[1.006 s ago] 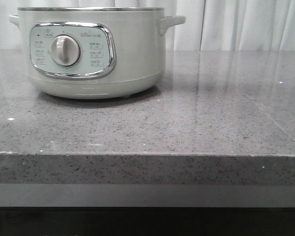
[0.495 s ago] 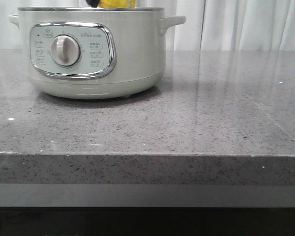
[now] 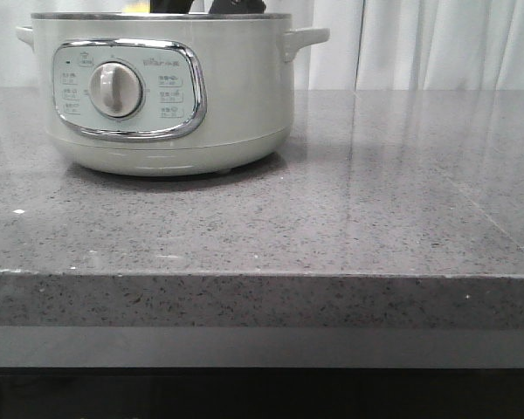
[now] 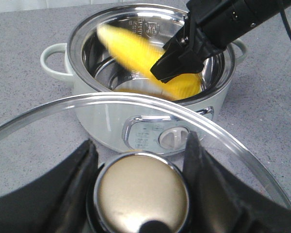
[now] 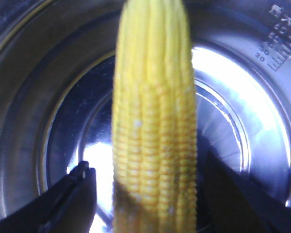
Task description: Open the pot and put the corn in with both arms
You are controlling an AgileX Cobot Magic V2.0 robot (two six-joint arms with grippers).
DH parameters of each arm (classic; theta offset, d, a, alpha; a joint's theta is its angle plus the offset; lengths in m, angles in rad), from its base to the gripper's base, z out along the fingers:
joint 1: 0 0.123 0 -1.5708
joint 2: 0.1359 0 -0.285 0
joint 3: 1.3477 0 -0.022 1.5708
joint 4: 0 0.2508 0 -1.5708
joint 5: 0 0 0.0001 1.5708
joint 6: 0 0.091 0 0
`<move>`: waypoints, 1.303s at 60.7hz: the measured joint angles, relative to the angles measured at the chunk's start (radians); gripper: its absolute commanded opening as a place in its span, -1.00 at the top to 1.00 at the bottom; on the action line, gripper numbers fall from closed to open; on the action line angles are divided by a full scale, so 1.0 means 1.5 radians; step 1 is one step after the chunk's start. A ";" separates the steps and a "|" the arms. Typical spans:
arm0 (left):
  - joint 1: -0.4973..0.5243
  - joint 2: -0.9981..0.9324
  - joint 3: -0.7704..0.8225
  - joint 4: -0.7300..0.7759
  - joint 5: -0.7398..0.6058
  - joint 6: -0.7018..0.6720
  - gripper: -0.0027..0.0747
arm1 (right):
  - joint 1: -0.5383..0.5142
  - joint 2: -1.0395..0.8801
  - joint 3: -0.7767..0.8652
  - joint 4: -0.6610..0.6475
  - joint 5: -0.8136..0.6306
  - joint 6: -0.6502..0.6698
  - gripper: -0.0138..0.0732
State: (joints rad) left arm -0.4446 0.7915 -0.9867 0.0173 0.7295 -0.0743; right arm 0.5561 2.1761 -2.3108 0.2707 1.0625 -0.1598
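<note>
Grey speckled stone surface (image 3: 332, 218), shiny, with pale streaks of light across it and a thick front edge. Behind it, white curtains (image 3: 437, 44) in soft folds along the whole back. Under the edge, a lighter grey strip, then dark. Pot (image 3: 162, 92) at the back left of the surface, pale cream-green, dial (image 3: 115, 89) facing front inside a chrome frame, one side handle (image 3: 304, 39) sticking out to the right. Lid off the pot: glass lid (image 4: 136, 104) up in the air in front of the pot, its round metal knob (image 4: 140, 191) gripped by the left claw (image 4: 138, 167), a black finger pressed on each side. Shiny steel bowl (image 4: 136, 34) open inside the pot. Corn (image 4: 145, 60), bright yellow and a bit blurred, tilted over the open bowl, one end down inside. Right claw (image 4: 177, 63), black, opening around the corn near its lower end. Close up from the right wrist, corn (image 5: 155, 131) running straight down the middle, dark fingers (image 5: 77, 194) on both sides, shiny pot floor behind. From the front, only dark claw parts and a bit of yellow corn just above the pot rim.
</note>
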 measured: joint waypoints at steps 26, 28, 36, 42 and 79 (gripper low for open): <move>0.000 0.000 0.000 0.000 0.000 0.000 0.34 | 0.000 -0.016 -0.014 0.003 0.014 0.000 -0.54; 0.000 0.000 0.000 0.000 0.000 0.000 0.34 | 0.000 -0.024 -0.014 0.003 0.023 0.000 -0.54; 0.000 0.000 0.000 0.000 0.000 0.000 0.34 | 0.000 -0.081 -0.014 -0.001 0.057 0.000 -0.54; 0.000 0.000 0.000 0.000 0.000 0.000 0.34 | 0.000 -0.132 -0.004 -0.012 0.064 0.000 -0.54; 0.000 0.000 0.000 0.000 0.000 0.000 0.34 | 0.000 -0.608 0.634 -0.028 -0.276 -0.018 -0.54</move>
State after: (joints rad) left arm -0.4446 0.7915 -0.9867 0.0173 0.7295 -0.0743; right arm 0.5561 1.2641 -1.3590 0.2288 0.6480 -0.1874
